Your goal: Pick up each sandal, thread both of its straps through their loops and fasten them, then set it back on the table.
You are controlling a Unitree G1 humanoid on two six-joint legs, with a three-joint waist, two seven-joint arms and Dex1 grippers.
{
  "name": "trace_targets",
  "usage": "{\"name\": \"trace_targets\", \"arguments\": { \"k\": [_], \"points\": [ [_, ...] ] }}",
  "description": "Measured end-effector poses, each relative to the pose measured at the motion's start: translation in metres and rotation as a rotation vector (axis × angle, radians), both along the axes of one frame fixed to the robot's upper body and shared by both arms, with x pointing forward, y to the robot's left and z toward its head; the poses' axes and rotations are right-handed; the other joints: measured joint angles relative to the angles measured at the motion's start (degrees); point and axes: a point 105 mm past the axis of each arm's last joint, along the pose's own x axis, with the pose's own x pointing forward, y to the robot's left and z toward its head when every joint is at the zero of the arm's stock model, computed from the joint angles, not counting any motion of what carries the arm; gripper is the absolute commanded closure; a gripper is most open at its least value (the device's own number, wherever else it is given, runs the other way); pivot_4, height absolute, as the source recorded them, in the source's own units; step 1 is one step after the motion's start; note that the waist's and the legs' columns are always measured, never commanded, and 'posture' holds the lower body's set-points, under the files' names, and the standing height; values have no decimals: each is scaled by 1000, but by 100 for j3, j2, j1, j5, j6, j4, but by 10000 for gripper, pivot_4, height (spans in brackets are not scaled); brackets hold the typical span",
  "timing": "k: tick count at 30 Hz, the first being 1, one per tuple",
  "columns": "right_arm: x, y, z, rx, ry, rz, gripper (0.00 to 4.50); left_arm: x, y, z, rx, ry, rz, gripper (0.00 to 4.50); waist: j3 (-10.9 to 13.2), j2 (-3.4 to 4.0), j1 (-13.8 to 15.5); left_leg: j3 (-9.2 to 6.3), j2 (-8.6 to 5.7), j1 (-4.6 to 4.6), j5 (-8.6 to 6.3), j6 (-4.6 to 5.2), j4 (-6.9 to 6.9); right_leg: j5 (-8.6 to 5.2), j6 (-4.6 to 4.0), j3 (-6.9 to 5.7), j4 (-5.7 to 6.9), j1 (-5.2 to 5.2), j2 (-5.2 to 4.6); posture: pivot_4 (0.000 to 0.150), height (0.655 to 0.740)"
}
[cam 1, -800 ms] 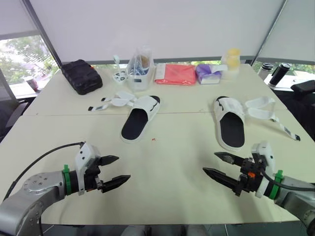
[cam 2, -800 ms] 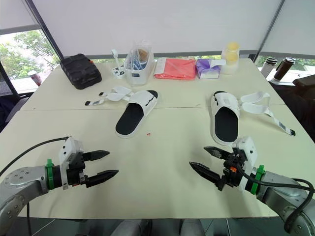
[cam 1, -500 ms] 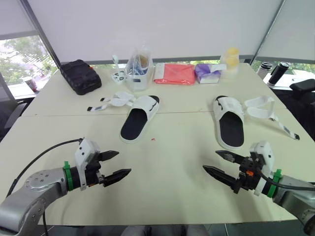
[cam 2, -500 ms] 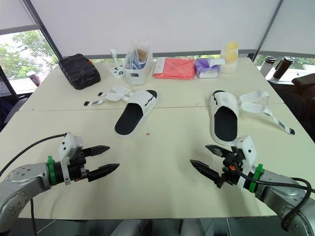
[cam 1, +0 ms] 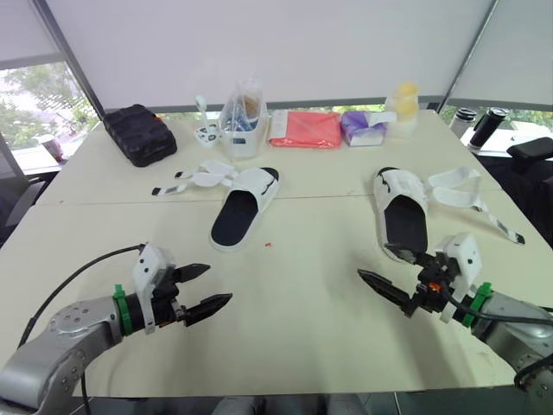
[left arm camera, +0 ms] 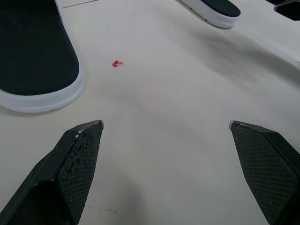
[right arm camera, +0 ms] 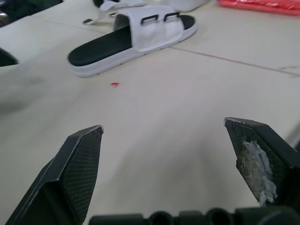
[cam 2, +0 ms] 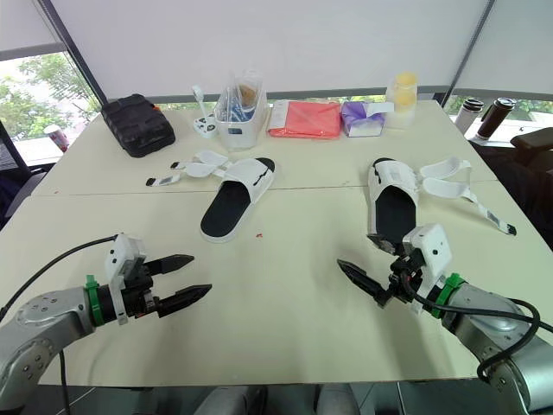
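Observation:
Two white sandals with black footbeds lie on the cream table (cam 1: 294, 337). The left sandal (cam 1: 244, 207) has its loose straps (cam 1: 200, 178) spread to its left; its two buckle loops show in the right wrist view (right arm camera: 157, 18). The right sandal (cam 1: 404, 220) has its straps (cam 1: 471, 192) splayed to the right. My left gripper (cam 1: 219, 284) hovers open and holding nothing near the front edge, short of the left sandal's heel (left arm camera: 37, 61). My right gripper (cam 1: 374, 262) is open and holding nothing, with one fingertip close to the right sandal's heel.
Along the far side stand a black case (cam 1: 138, 134), a clear container (cam 1: 244, 121), a red pouch (cam 1: 308, 130), a purple pack (cam 1: 365, 127) and a yellow-lidded jar (cam 1: 406, 99). A small red speck (left arm camera: 117, 63) lies on the table near the left sandal.
My right gripper has moved forward, towards the right sandal's heel. The left gripper has barely shifted. Both stay open.

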Motion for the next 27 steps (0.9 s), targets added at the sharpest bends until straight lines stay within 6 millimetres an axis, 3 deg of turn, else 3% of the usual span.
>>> {"name": "trace_targets", "arguments": {
  "k": [5,11,16,20,23,27],
  "points": [
    [13,-12,11,-101,-142,-103,221,10,3,-4,40,-9,9,0,0,-1,-2,5,0,1,8,-14,3,5,1,4,0,0,3,1500,7400],
    [57,-30,14,-518,-382,-256,221,38,7,30,60,-99,-41,0,-1,-2,-34,14,2,3,21,-35,8,21,-1,13,7,-8,14,1500,7400],
    [95,-42,-2,-811,-476,-313,221,41,-7,44,66,-111,-149,0,-2,-5,-140,16,2,-3,23,-37,9,24,-4,21,12,-16,18,1500,7400],
    [128,-51,10,-961,-572,-389,221,45,-23,57,59,-159,-218,0,-2,-5,-203,17,4,-6,25,-39,7,29,-5,25,10,-22,19,1500,7400],
    [149,-56,16,-1041,-609,-419,221,44,-32,54,36,-151,-242,0,-2,-5,-292,18,6,-7,24,-39,6,29,-5,28,10,-23,22,1500,7400],
    [181,-54,6,-1167,-582,-429,221,39,-40,51,19,-144,-258,0,-1,-7,-385,34,11,-6,25,-40,5,36,-12,43,12,-31,26,1500,7400]
  ]
}}
